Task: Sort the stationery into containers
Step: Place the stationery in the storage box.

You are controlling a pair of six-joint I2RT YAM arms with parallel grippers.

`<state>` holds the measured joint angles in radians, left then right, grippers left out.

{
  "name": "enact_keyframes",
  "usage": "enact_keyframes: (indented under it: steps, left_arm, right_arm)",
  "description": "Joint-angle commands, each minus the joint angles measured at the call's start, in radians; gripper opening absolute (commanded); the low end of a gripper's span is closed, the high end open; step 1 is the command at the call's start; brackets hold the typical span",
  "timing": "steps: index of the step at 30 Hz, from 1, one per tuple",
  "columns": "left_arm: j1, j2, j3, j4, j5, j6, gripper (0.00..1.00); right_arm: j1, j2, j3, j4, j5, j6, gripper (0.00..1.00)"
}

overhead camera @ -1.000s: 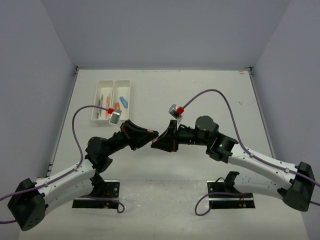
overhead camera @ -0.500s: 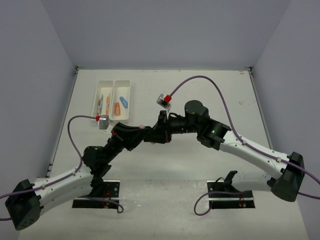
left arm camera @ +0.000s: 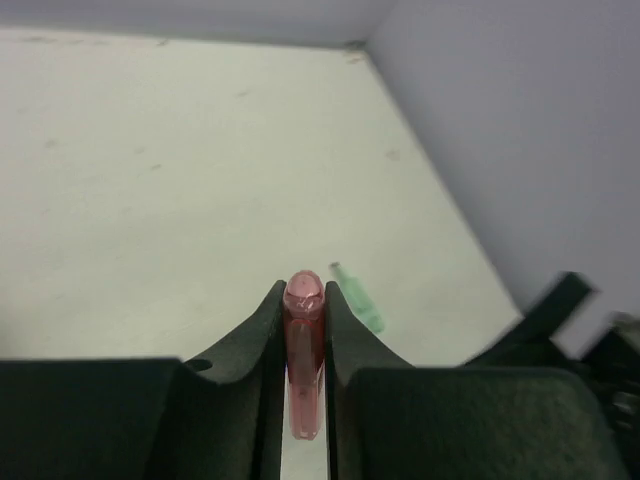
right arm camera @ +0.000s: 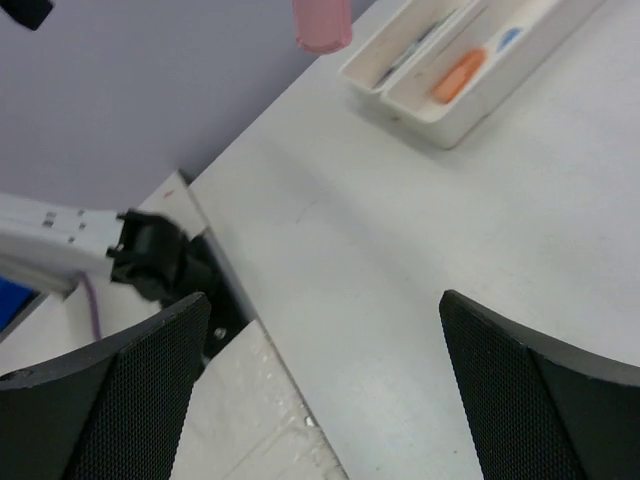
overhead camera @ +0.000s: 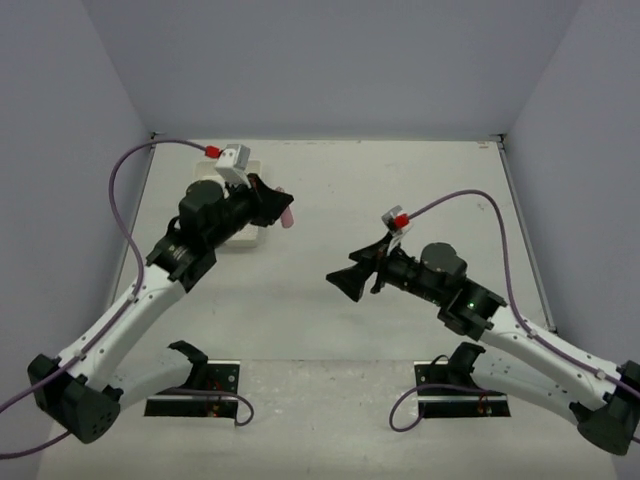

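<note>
My left pincer [overhead camera: 279, 206] is nearly closed, clamped on a stubby pink piece [left arm camera: 303, 345] that lies lengthwise between the jaws, its rounded tip just past them. Ahead of it the surface [left arm camera: 150, 180] runs open to the far corner, and the side wall [left arm camera: 520, 130] closes in on its right. A green piece [left arm camera: 357, 299] lies just ahead and slightly right of the tips. The trays [right arm camera: 440, 122] sit below and behind this pincer, mostly hidden under my left arm [overhead camera: 135, 300] from above.

My right pincer [right arm camera: 325, 300] gapes wide and holds nothing, with open surface beneath it. Far ahead of it the trays are cut off by the frame. One holds an orange piece [right arm camera: 459, 76] and a blue piece [right arm camera: 509, 38]; the thin items in the other are too blurred to name.
</note>
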<state>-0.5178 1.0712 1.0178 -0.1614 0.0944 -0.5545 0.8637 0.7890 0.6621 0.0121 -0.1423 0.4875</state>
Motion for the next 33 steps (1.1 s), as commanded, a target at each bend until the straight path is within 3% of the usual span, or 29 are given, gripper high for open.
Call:
enact_keyframes:
  steps: [1,3,7,14,17,21,26,30,33]
  left_arm:
    - [0.058,0.266,0.249,-0.389,-0.344,0.260,0.00]
    - [0.130,0.453,0.374,-0.478,-0.441,0.304,0.00]
    - [0.230,0.723,0.558,-0.524,-0.459,0.354,0.00]
    - [0.259,0.922,0.632,-0.498,-0.450,0.370,0.00]
    - [0.272,0.965,0.639,-0.510,-0.444,0.336,0.12]
    - [0.272,0.953,0.626,-0.500,-0.431,0.308,0.40]
    - [0.269,0.859,0.648,-0.518,-0.401,0.289,0.54]
    - [0.250,0.685,0.645,-0.524,-0.342,0.258,0.63]
    - [0.201,0.468,0.561,-0.489,-0.298,0.233,0.80]
  right_arm:
    - [-0.006,-0.150,0.016,-0.186,0.388,-0.010,0.99]
    - [-0.008,-0.196,0.028,-0.261,0.461,-0.031,0.99]
    - [-0.014,-0.193,0.022,-0.324,0.515,-0.045,0.99]
    - [-0.024,-0.145,-0.014,-0.345,0.487,-0.040,0.99]
    - [-0.031,-0.118,-0.008,-0.347,0.478,-0.037,0.99]
    - [-0.064,-0.065,0.014,-0.376,0.446,-0.029,0.99]
    - [-0.166,0.014,0.030,-0.398,0.350,-0.025,0.98]
    - [-0.275,0.116,0.036,-0.425,0.292,-0.026,0.92]
    - [-0.403,0.225,0.078,-0.492,0.258,-0.015,0.84]
